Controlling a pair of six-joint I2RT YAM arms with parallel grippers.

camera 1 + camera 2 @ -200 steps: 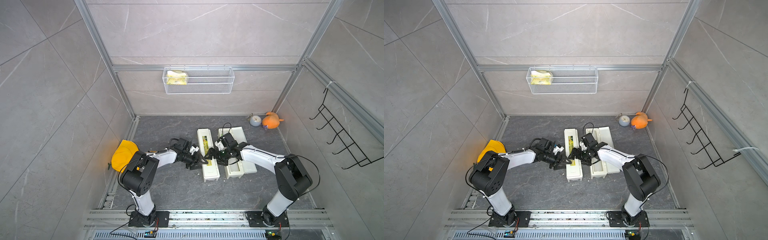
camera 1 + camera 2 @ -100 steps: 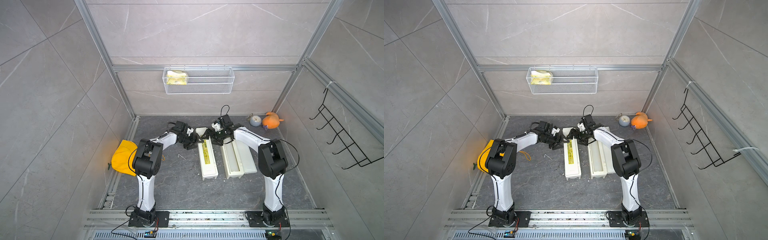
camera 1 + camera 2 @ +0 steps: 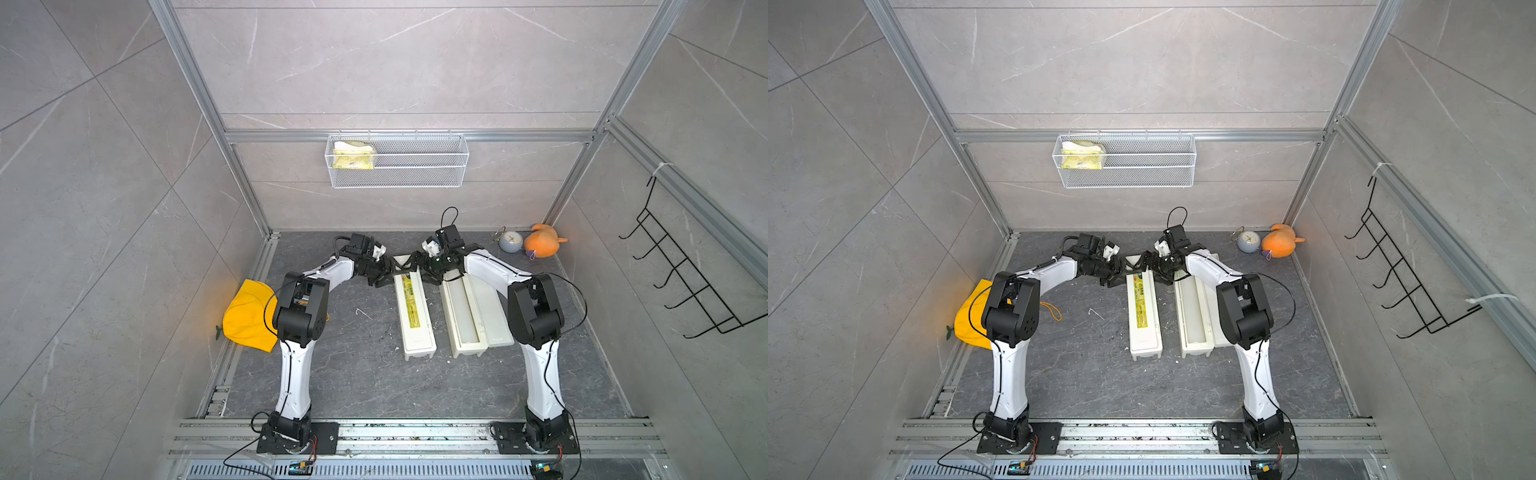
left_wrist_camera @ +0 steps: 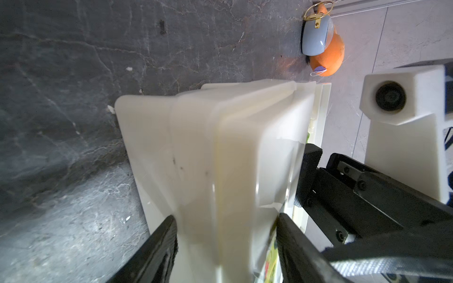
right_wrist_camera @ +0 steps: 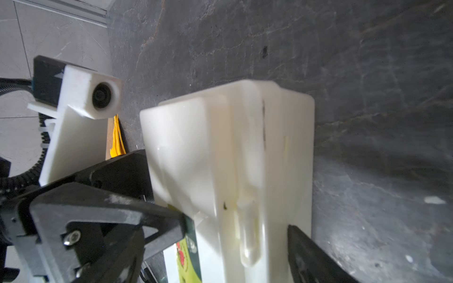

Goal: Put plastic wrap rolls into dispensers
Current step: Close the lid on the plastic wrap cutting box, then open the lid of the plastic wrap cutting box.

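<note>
Two cream-white dispensers lie side by side on the dark floor. The left dispenser (image 3: 413, 316) (image 3: 1144, 316) is closed, its yellow-green label facing up. The right dispenser (image 3: 468, 351) (image 3: 1196, 349) lies open with its lid folded out to the right. I cannot make out any plastic wrap rolls, and I cannot tell if one lies in the open trough. Both grippers meet at the far end of the labelled dispenser. My left gripper (image 3: 384, 276) (image 4: 226, 220) is part open around that end (image 4: 220, 147). My right gripper (image 3: 419, 266) (image 5: 236, 225) straddles it (image 5: 220, 147), jaws wide, one fingertip at the label edge.
A white wire basket (image 3: 397, 166) holding a yellow packet hangs on the back wall. A small alarm clock (image 3: 510, 241) and an orange plush toy (image 3: 542, 245) sit in the far right corner. A yellow cloth (image 3: 245, 316) lies at the left wall. A black hook rack (image 3: 685, 282) is on the right wall.
Both grippers moved from the middle of the labelled dispenser to its far end, both arms stretching away from their bases. Over the last half second they have barely shifted.
</note>
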